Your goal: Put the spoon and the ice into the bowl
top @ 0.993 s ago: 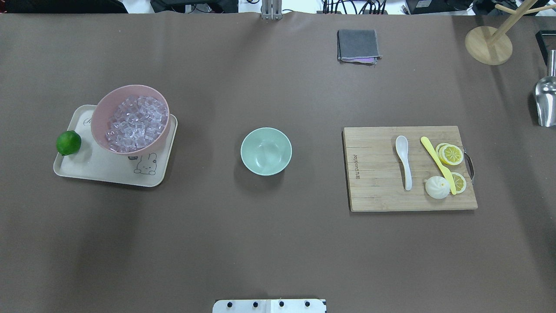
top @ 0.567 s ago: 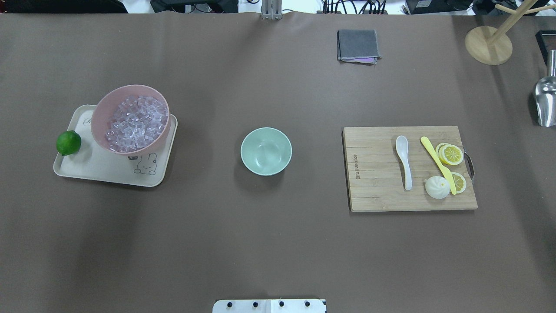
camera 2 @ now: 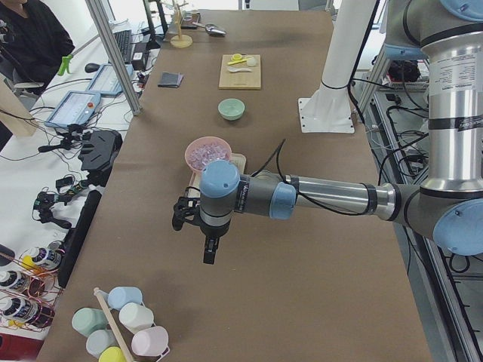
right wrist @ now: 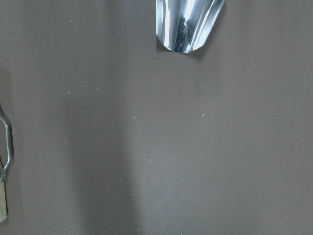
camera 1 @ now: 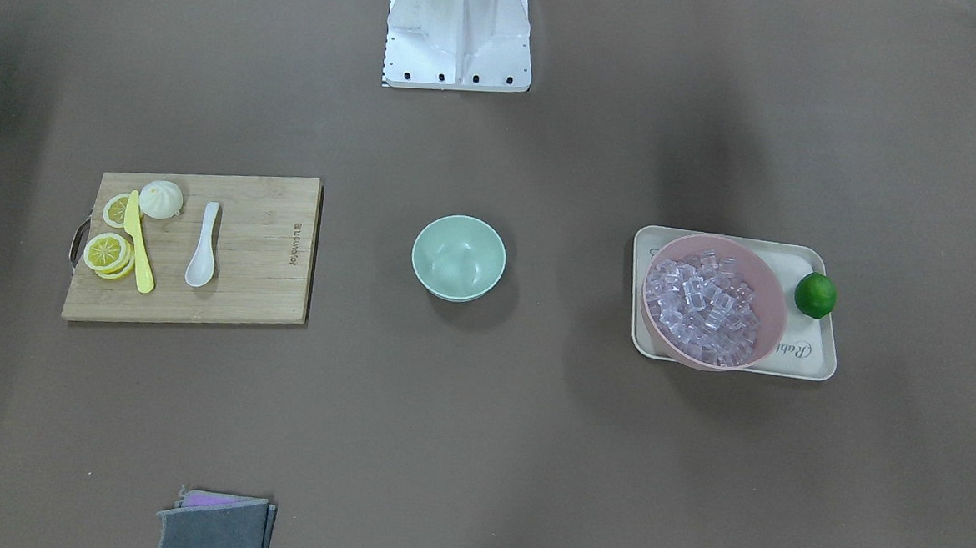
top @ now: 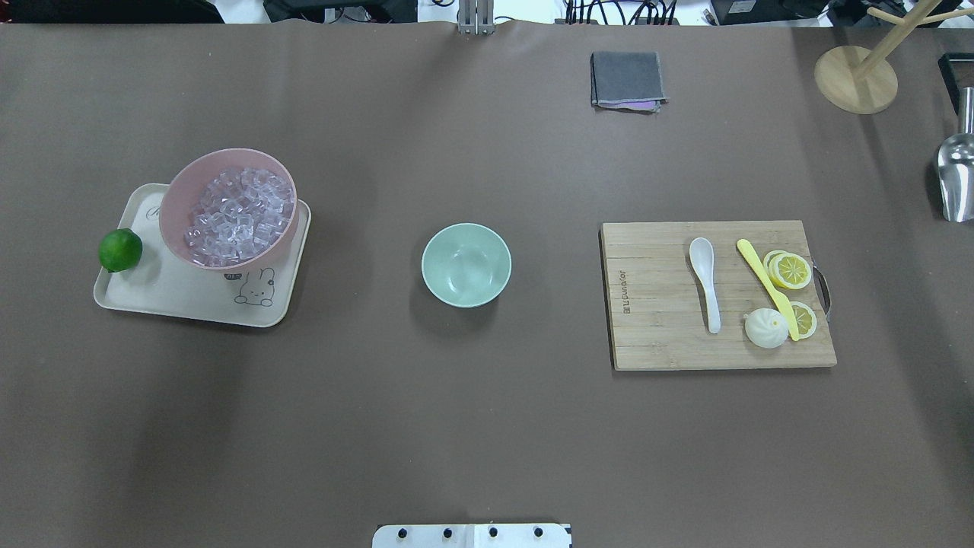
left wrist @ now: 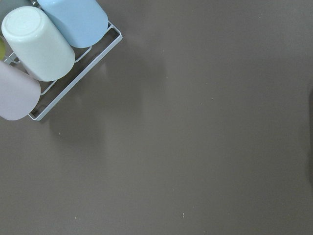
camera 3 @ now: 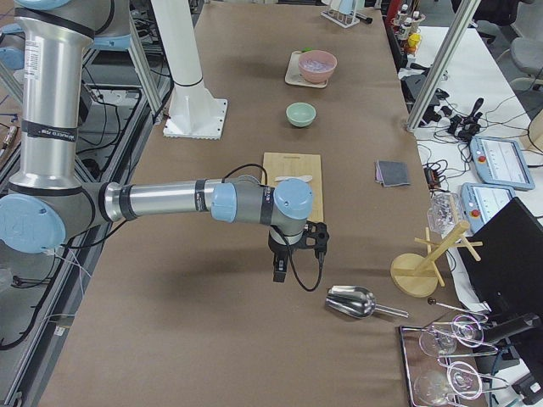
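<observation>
The white spoon [top: 706, 283] lies on a wooden cutting board [top: 654, 335] at the right, but at the left in the front view [camera 1: 203, 245]. The mint-green bowl [top: 466, 265] stands empty at the table's middle [camera 1: 458, 257]. The ice [top: 240, 215] fills a pink bowl [top: 176, 205] on a beige tray at the left [camera 1: 703, 309]. The left gripper [camera 2: 209, 255] hangs over bare table well short of the tray, seen only in the exterior left view. The right gripper [camera 3: 277, 273] hangs beyond the board, near a metal scoop. I cannot tell whether either is open or shut.
On the board lie a yellow knife [top: 767, 288], lemon slices [top: 790, 270] and a white bun [top: 765, 329]. A lime [top: 120, 250] sits on the tray [top: 175, 301]. A grey cloth [top: 627, 79], a metal scoop [top: 956, 179], a wooden stand [top: 855, 78] and racked cups [left wrist: 44, 44] lie around the edges.
</observation>
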### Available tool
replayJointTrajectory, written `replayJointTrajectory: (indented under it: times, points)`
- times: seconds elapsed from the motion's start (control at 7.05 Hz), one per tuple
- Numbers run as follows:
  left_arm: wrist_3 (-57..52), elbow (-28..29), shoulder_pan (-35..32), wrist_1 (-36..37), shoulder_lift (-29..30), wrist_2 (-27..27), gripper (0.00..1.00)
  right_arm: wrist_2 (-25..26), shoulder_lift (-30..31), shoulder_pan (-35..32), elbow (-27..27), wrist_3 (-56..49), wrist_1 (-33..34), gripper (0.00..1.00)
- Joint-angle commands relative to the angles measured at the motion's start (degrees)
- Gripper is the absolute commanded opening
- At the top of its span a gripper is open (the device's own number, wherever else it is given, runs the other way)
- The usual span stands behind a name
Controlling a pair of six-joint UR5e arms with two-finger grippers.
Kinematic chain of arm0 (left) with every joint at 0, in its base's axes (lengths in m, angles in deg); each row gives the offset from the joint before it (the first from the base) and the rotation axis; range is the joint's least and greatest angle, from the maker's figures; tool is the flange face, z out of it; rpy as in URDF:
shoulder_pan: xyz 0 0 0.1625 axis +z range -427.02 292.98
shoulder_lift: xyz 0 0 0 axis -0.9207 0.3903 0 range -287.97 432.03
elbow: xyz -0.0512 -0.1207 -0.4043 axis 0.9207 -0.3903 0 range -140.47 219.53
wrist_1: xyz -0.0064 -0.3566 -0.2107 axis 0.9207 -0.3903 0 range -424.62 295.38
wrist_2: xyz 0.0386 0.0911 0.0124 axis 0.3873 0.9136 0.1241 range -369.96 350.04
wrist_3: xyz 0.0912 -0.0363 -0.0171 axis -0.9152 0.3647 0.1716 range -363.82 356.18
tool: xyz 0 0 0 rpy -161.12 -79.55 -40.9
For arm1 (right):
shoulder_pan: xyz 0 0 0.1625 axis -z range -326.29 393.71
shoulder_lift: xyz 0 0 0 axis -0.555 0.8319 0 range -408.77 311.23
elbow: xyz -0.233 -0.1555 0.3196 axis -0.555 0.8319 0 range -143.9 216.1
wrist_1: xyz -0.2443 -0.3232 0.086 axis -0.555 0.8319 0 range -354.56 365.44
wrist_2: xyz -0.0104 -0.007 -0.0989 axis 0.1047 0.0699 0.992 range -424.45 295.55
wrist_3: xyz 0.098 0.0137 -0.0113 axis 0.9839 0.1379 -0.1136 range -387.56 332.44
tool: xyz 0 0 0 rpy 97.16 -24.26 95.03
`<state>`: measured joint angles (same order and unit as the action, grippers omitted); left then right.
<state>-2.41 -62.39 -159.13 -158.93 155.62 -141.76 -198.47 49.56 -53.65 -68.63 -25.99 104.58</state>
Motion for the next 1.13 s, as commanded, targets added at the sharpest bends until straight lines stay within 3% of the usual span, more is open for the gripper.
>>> replayJointTrajectory:
  times: [0.0, 0.99]
  points:
    - [-0.09, -0.03, -0.09, 0.00, -0.44, -0.04, 0.98, 0.43, -0.24, 0.00, -0.04, 0.00, 0.08, 1.00]
    - [-0.09, 0.15, -0.09, 0.53, -0.53, 0.05, 0.98, 0.08, -0.50, 0.00, 0.05, 0.09, 0.08, 1.00]
